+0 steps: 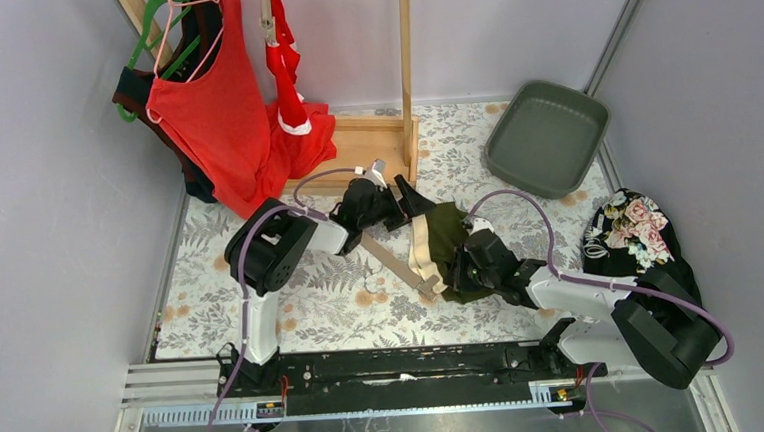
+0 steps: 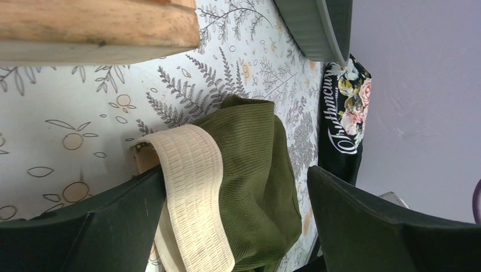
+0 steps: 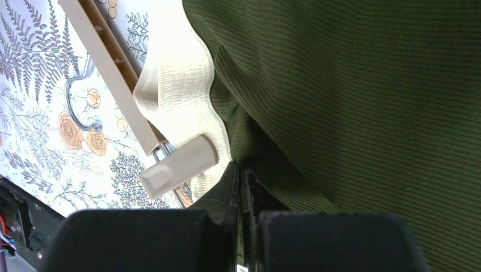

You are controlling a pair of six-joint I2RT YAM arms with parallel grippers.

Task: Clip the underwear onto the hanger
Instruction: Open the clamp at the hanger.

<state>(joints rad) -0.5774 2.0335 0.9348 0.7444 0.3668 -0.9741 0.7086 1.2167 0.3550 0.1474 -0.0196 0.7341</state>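
Note:
The dark olive briefs (image 1: 451, 234) with a cream waistband (image 1: 422, 246) lie on the floral table, with the clip at the lower end of a beige hanger on top of the waistband. My right gripper (image 1: 473, 256) is shut on a fold of the olive cloth (image 3: 340, 85), right beside the hanger's end clip (image 3: 178, 164) and bar (image 3: 108, 68). My left gripper (image 2: 235, 181) is open, its fingers wide apart around the briefs (image 2: 255, 164), with the waistband (image 2: 193, 187) lying against the left finger (image 2: 113, 221). The red briefs (image 1: 285, 52) hang from a clip on the rack at the back.
A wooden rack (image 1: 407, 64) with a base (image 1: 373, 136) stands at the back, with a red tank top (image 1: 213, 111) on hangers. A grey tray (image 1: 545, 136) sits at the back right. A black floral cloth (image 1: 631, 229) lies at the right edge.

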